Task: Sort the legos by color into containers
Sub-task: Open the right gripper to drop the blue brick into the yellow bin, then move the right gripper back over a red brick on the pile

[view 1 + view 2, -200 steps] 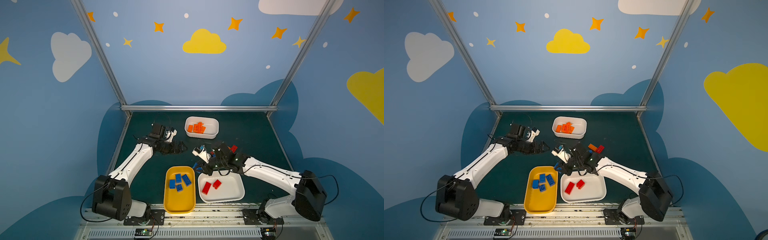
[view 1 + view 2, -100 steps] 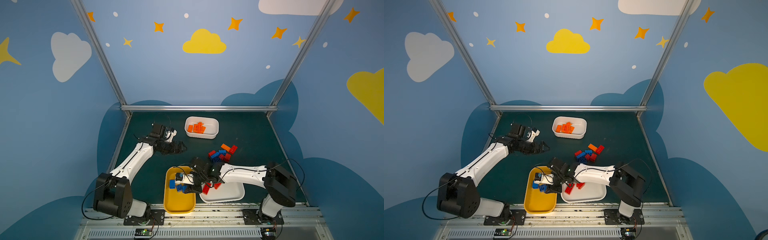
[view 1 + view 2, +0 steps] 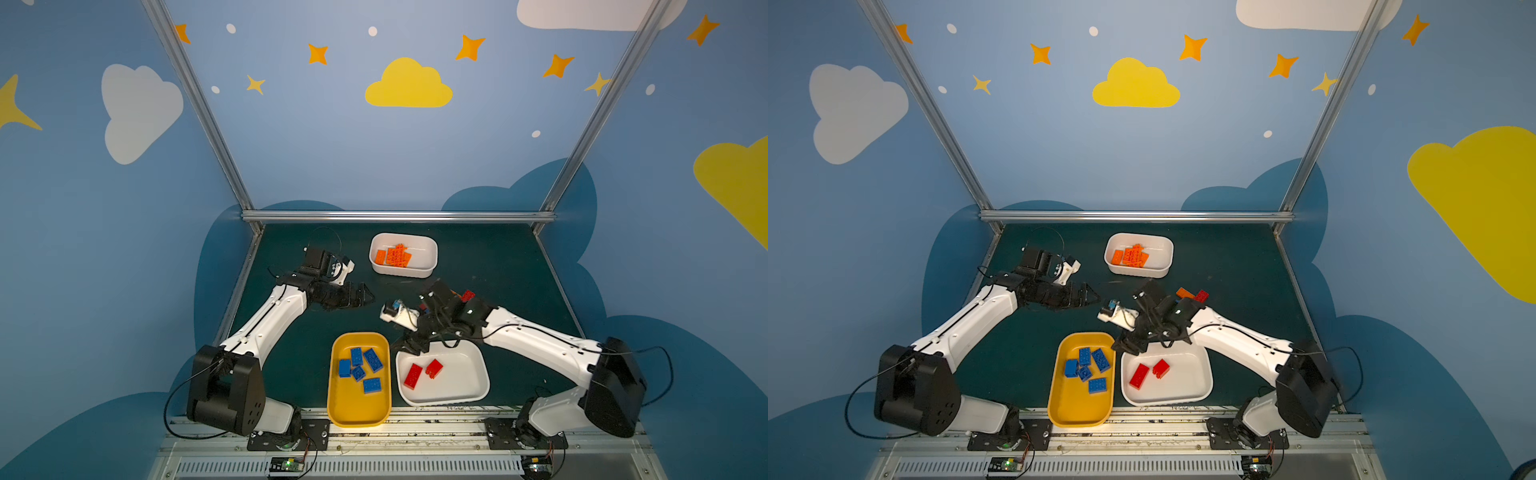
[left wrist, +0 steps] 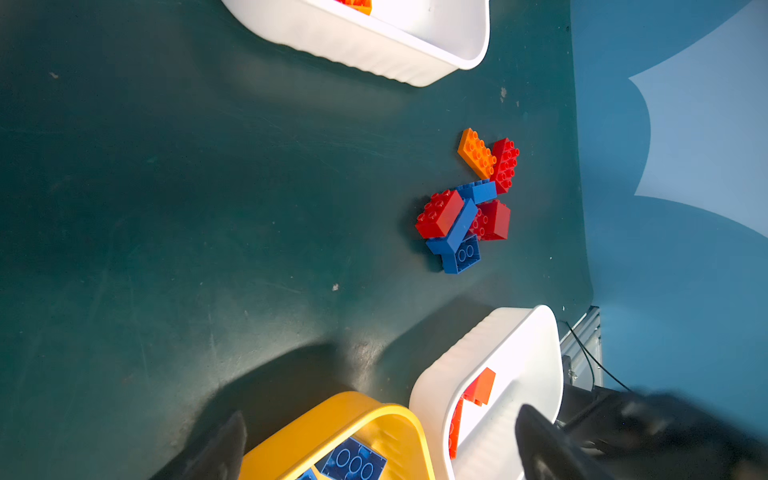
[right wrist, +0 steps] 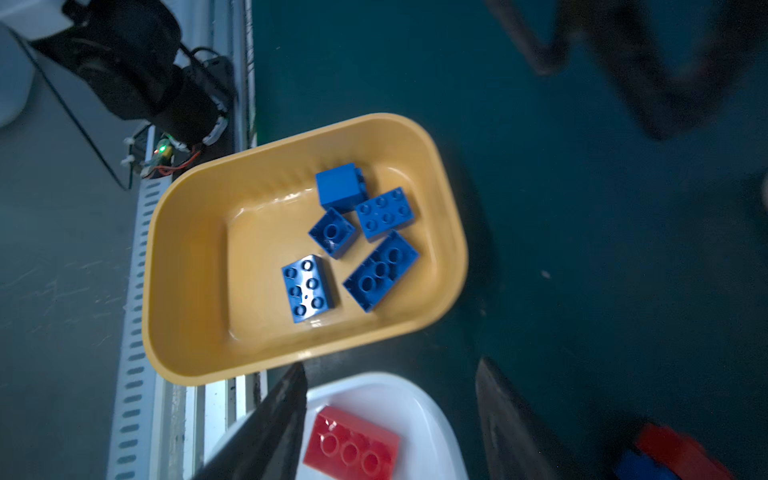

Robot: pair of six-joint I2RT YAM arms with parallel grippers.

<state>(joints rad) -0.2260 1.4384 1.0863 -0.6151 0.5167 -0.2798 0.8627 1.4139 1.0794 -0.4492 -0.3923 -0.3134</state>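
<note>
I'm seeing blue legos [image 3: 360, 368] lying in near yellow tub [image 3: 358, 422], red legos [image 3: 423, 372] in wide white tub [image 3: 471, 388] beside it, orange legos [image 3: 392, 256] in far white tub [image 3: 428, 257], mixed pile [image 4: 469, 208] sitting right of centre. Right gripper [image 5: 389, 363] hovering over near tubs, left gripper [image 4: 380, 413] hanging left; both spread, empty.

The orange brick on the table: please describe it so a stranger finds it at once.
Start on the green table, at the loose pile of bricks between the small white tub and the wide white tub. The orange brick lies at the pile's edge, studs up, against a red brick. It is the pile's only orange piece.
</note>
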